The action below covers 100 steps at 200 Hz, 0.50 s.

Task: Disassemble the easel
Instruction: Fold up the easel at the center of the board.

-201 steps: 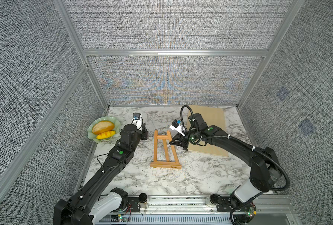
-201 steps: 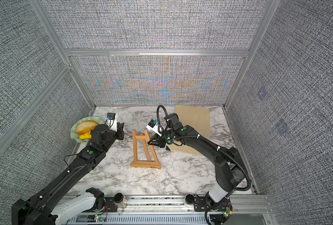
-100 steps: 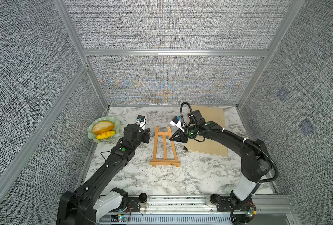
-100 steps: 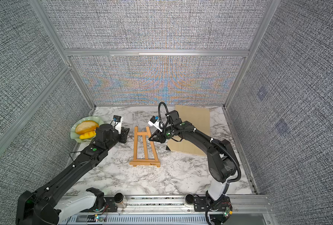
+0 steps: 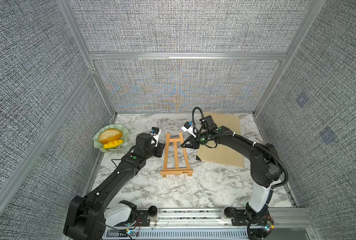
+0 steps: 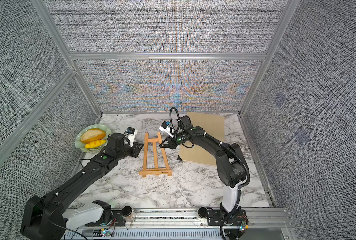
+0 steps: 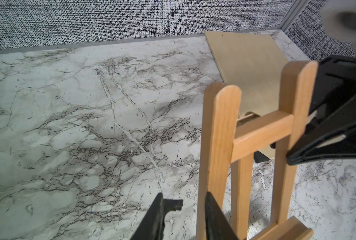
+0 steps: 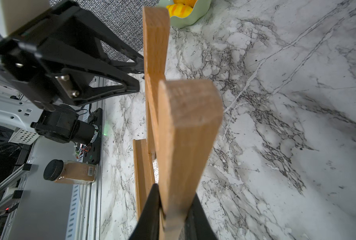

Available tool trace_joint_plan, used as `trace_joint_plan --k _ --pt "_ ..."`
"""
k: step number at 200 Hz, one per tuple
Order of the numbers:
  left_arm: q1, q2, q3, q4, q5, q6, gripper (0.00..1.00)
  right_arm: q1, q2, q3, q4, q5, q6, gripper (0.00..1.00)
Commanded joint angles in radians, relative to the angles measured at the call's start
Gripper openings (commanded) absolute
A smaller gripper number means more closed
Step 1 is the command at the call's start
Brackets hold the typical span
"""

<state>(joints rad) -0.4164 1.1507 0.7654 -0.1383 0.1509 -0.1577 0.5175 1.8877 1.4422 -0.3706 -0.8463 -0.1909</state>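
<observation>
The easel [image 5: 176,172] stands upright in the middle of the worktop [image 5: 193,193], ledge toward my base. My right claw [image 5: 183,145] is clamped on its right leg, near the top crossbar. My left claw [image 7: 183,196] sits just beside the left leg, jaws apart with only worktop showing between them. A pale board [image 5: 218,155] lies flat under my right arm
</observation>
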Motion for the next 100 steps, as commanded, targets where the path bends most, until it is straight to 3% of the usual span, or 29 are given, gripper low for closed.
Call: trace_joint_plan --k 1,69,100 --pt "0.002 -0.009 -0.001 -0.026 0.014 -0.003 0.35 -0.002 0.026 0.010 0.025 0.142 -0.055 0.02" --pt "0.001 0.111 0.021 -0.024 0.157 -0.043 0.35 -0.003 0.077 0.054 0.036 0.174 -0.047 0.02" --pt "0.001 0.216 0.098 -0.107 0.147 -0.024 0.35 -0.006 0.097 0.069 0.035 0.185 -0.048 0.02"
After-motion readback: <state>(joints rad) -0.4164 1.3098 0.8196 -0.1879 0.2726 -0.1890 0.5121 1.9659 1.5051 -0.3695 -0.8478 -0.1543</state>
